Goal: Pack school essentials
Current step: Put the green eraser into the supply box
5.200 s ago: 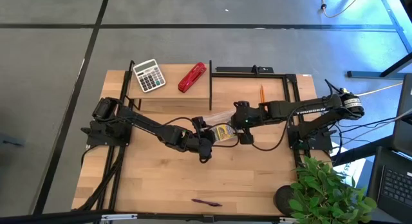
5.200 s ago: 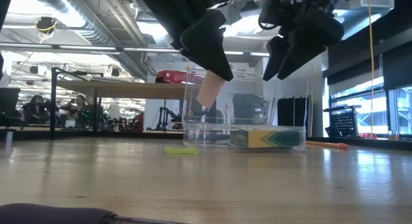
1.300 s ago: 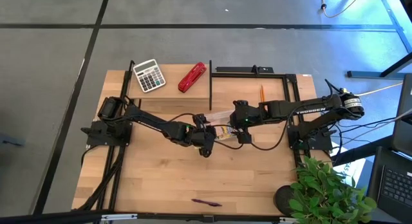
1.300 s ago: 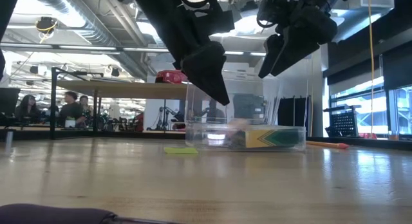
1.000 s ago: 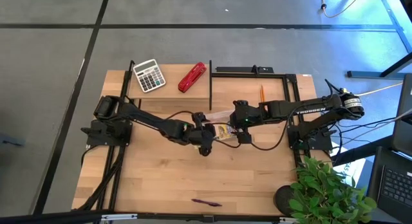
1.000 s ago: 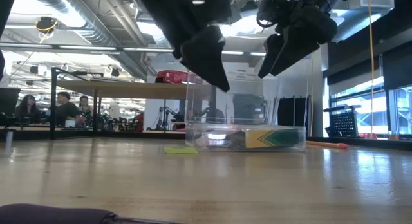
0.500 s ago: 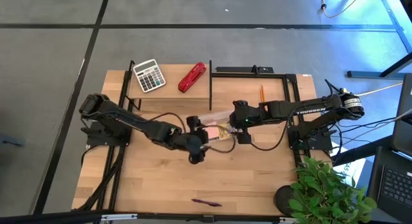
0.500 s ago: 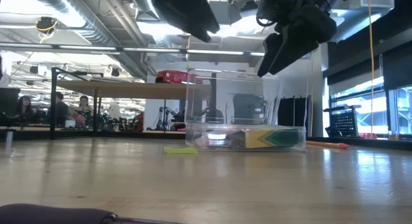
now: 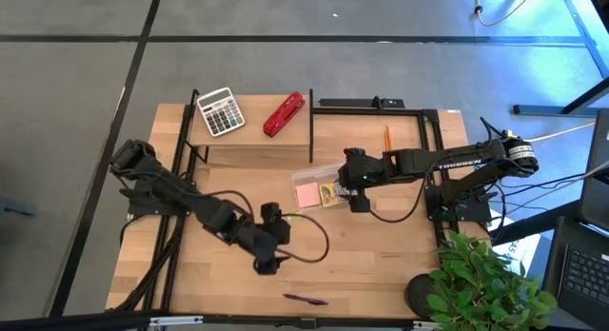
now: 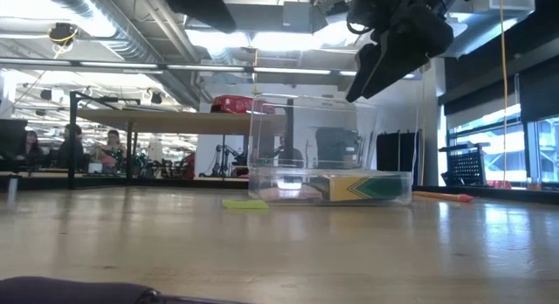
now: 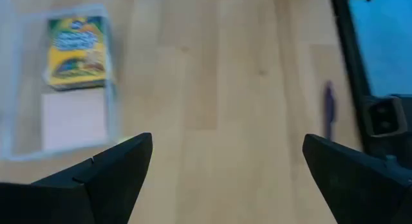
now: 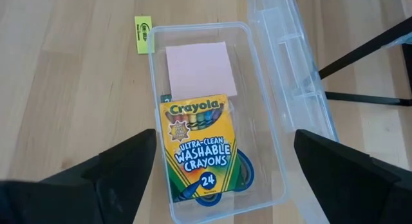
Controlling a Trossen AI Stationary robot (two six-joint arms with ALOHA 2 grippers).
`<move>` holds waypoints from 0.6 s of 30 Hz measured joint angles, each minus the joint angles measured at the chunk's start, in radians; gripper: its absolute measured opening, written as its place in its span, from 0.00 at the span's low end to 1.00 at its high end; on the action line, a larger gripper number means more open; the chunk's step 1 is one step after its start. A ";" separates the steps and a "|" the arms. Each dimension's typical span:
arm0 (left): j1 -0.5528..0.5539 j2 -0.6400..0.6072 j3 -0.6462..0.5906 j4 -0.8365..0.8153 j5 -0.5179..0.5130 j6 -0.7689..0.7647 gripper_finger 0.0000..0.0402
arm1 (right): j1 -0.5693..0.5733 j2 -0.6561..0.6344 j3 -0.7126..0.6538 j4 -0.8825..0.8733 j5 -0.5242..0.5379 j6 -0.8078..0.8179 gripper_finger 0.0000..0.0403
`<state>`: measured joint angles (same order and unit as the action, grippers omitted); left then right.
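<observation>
The left claw (image 9: 265, 265) had pulled back from the clear box (image 12: 270, 121) toward the desk's (image 9: 381, 264) near edge, leaving the pink pad (image 9: 307, 196) inside, which its arm had covered before. It hung wide and empty above bare wood. The right claw (image 9: 358, 204) stayed over the box near the desk's middle, fingers wide, holding nothing. In the box lay the pad, the crayon box (image 12: 196, 147) and blue scissors (image 12: 241, 169) beneath it. The yellow block (image 12: 143, 25) lay just outside; the pencil (image 9: 387, 138) near the far right corner; the pen (image 9: 305, 299) at the near edge.
</observation>
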<state>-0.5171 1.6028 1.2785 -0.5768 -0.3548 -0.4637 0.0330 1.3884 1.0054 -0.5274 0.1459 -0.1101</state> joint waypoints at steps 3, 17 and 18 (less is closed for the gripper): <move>-0.025 0.000 0.000 0.000 0.003 -0.038 0.99 | 0.000 0.000 0.000 0.000 0.000 0.000 0.92; -0.084 0.001 0.000 -0.048 -0.004 -0.144 0.99 | 0.150 -0.142 0.012 -0.038 -0.034 -0.044 0.92; -0.086 0.001 0.000 -0.048 -0.008 -0.153 0.99 | 0.180 -0.157 0.012 -0.038 -0.034 -0.049 0.92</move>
<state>-0.6033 1.6039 1.2786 -0.6244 -0.3632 -0.6170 0.2125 1.2314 1.0176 -0.5655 0.1116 -0.1586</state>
